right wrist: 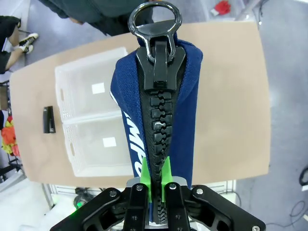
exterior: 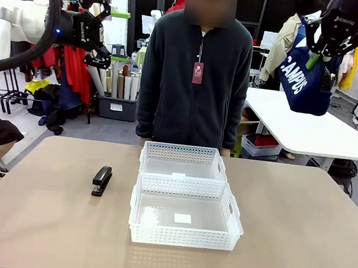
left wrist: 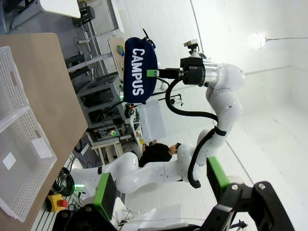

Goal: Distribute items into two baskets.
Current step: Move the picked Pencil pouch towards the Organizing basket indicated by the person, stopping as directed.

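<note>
From the front view I see the near basket in the middle of the table. The far basket touches its far side, and a person stands beyond that. The stapler lies flat on the table just left of the near basket, not touching it. High up and to the right of the near basket, my right gripper is clamped on the top of the pouch. The pouch hangs in the air with its white "CAMPUS" print running downward. High to the left of the near basket, my left gripper has its fingers spread wide with nothing between them.

The left wrist view confirms this from close up. Its two green-padded fingers stand far apart at the bottom edge, gripping nothing. This view also gives me a side look at the other arm, with the pouch dangling from it well apart from the near basket.

The right wrist view looks straight along the pouch. Here I can see that the green pads pinch one end of the zip. The black teeth run away from them to a big ring-shaped zip pull. Behind the pouch lies the near basket with a white label on its floor. The stapler sits left of it, level with the seam where the two baskets meet.
</note>
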{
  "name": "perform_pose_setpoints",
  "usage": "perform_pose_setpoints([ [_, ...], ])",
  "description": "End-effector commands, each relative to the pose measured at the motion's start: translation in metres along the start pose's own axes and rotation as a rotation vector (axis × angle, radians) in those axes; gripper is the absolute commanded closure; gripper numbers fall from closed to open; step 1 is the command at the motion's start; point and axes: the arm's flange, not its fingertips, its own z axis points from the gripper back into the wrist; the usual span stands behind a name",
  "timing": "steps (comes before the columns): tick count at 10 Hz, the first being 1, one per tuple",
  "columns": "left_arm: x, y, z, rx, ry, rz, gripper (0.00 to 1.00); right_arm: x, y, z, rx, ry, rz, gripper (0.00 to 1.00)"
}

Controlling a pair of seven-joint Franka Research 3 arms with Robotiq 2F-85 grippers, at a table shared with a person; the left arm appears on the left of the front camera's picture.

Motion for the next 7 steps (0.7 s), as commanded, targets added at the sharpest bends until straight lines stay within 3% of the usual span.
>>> perform_pose_setpoints([
  [1, 0.0000, -0.0010, 0.0009, -0.001, 0.000, -0.005, 0.00, -0.0034, -0.0006, 0.0009, 0.000, 0.000, 0.002, 1.00],
  [7, 0.0000, -0.0010, 0.0009, -0.001, 0.000, -0.005, 0.00, -0.0034, -0.0006, 0.0009, 0.000, 0.000, 0.002, 1.00],
])
